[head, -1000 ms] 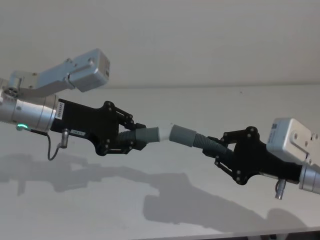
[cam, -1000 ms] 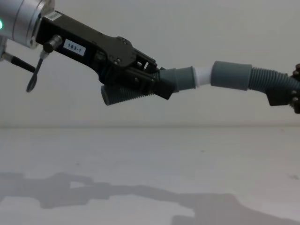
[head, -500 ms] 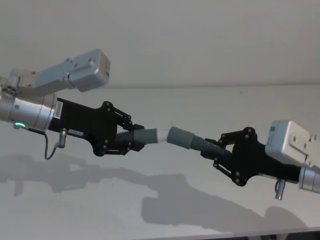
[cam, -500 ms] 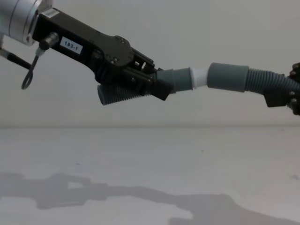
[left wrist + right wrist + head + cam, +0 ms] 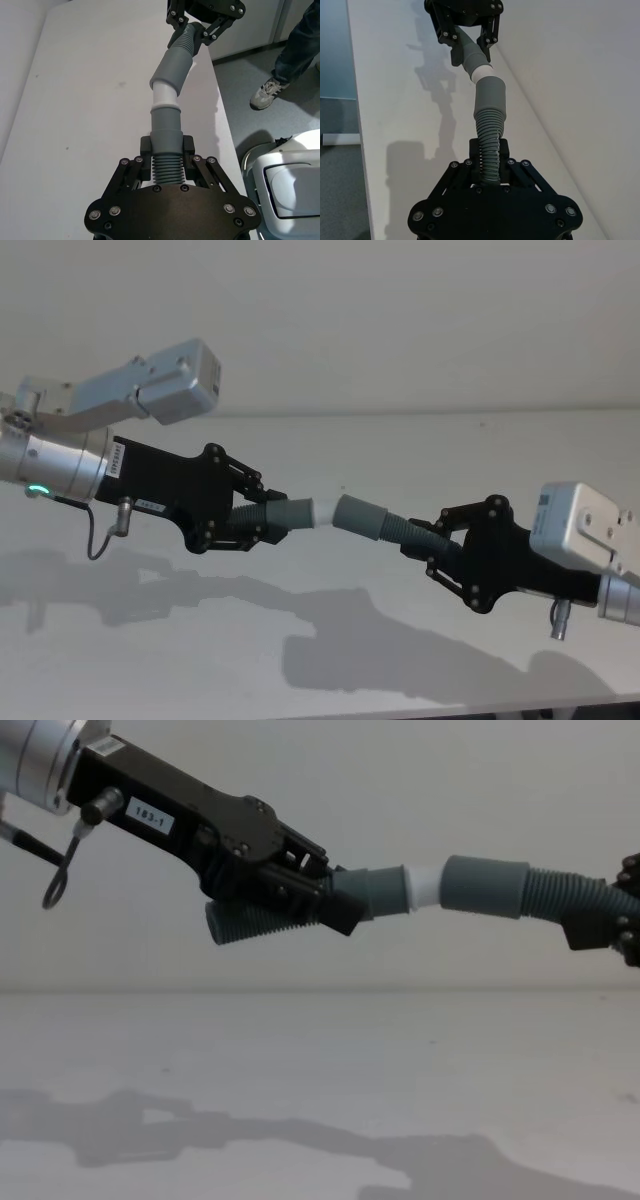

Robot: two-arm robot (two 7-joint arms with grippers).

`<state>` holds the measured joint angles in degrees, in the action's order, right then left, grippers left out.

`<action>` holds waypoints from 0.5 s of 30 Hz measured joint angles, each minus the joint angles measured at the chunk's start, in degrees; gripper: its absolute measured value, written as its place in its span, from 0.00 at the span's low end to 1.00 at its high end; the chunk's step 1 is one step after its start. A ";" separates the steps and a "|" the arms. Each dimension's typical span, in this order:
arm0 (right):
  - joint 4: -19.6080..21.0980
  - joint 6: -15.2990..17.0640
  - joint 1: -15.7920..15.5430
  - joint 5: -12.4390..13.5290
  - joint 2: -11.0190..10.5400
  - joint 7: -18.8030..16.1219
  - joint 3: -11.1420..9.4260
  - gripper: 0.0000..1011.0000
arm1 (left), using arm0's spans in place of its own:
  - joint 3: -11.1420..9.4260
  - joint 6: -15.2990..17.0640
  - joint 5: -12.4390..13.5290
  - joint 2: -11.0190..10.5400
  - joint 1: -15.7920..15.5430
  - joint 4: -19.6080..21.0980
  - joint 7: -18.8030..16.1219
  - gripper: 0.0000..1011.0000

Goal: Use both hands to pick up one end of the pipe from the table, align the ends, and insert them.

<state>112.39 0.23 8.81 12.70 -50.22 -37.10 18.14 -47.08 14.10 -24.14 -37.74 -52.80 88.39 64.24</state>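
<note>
plug piece: dark grey ribbed hose point(image 5: 262, 521), smooth grey collar, short white tip point(image 5: 326, 510); its free ribbed end sticks out below the gripper body in the chest view point(image 5: 245, 920)
socket piece: ribbed grey hose point(image 5: 412, 530) ending in a wider smooth grey cuff point(image 5: 362, 516); slight bend along the ribs, clear in the right wrist view point(image 5: 489, 131)
left gripper: point(image 5: 258, 520) clamped on the ribbed part just behind the collar; fingers pinch both sides in the left wrist view point(image 5: 166, 152); white "183-1" label on the body point(image 5: 152, 815)
right gripper: point(image 5: 428, 542) clamped on the ribs of the socket piece, well back from the cuff; same grip in the right wrist view point(image 5: 488, 159)
location: both pieces held in the air above the table point(image 5: 330, 660), between the two grippers, roughly mid-scene
joint: white tip meets the cuff mouth point(image 5: 430, 886); a band of white shows between collar and cuff; pieces sit at a slight angle to each other point(image 5: 165, 92)
hard to tell: how far the tip sits inside the cuff, hidden by the cuff wall
cut off: right gripper mostly past the chest view's edge point(image 5: 622, 925); left arm cropped at the head view's left edge
shadows: arm shadows fall on the table below
</note>
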 joint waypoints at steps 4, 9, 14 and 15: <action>-0.03 -0.03 0.07 0.02 -0.04 -0.04 0.07 0.17 | -0.03 0.02 0.01 -0.03 -0.02 0.02 0.00 0.32; -0.04 -0.05 0.10 0.03 -0.07 -0.06 0.10 0.17 | -0.06 0.04 0.03 -0.05 -0.05 0.04 0.00 0.32; -0.04 -0.07 0.13 0.03 -0.09 -0.08 0.13 0.17 | -0.09 0.07 0.05 -0.08 -0.07 0.08 0.00 0.32; -0.04 -0.07 0.14 0.03 -0.10 -0.09 0.13 0.17 | -0.10 0.07 0.06 -0.08 -0.07 0.08 0.00 0.32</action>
<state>112.35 0.16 8.95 12.73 -50.32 -37.19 18.27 -47.18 14.18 -24.08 -37.82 -52.88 88.47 64.24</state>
